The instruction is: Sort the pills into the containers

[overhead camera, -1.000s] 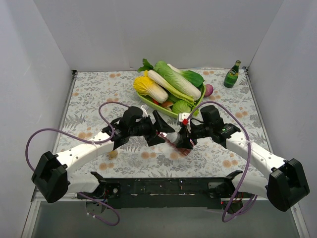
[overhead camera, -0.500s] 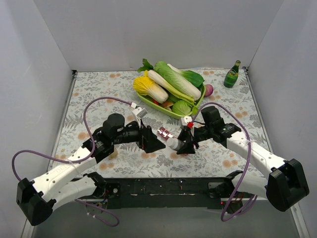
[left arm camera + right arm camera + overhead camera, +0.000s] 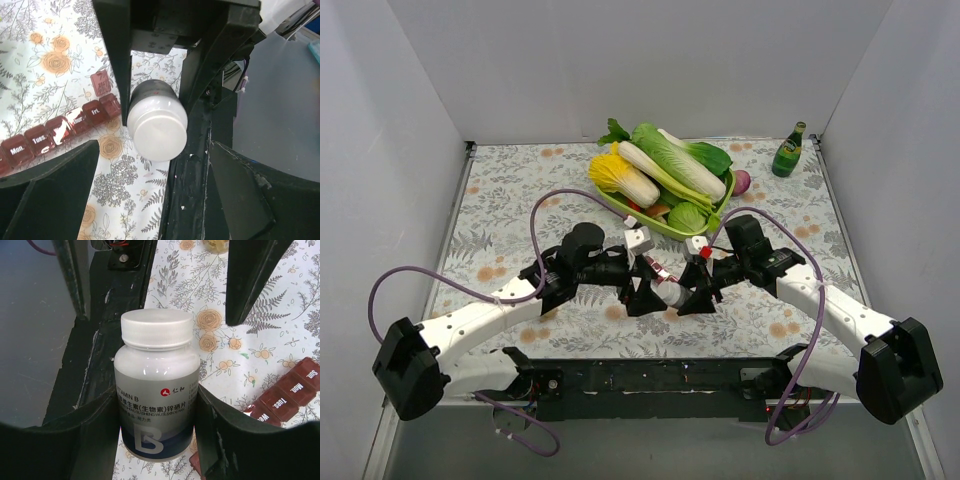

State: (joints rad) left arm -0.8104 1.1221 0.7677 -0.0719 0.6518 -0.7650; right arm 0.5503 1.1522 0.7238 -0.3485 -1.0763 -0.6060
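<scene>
while right gripper (image 3: 696,293) pinches bottle (image 3: 156,385), left gripper (image 3: 154,150) spread; organiser (image 3: 55,134) dark red (day-labelled lids).

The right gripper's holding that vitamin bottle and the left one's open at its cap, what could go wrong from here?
1. The bottle is held roughly sideways in the right gripper; once the white cap is off, contents could spill onto the table, missing the pill organiser.
2. The open left gripper is near the right fingers; closing could hit them.
</scene>
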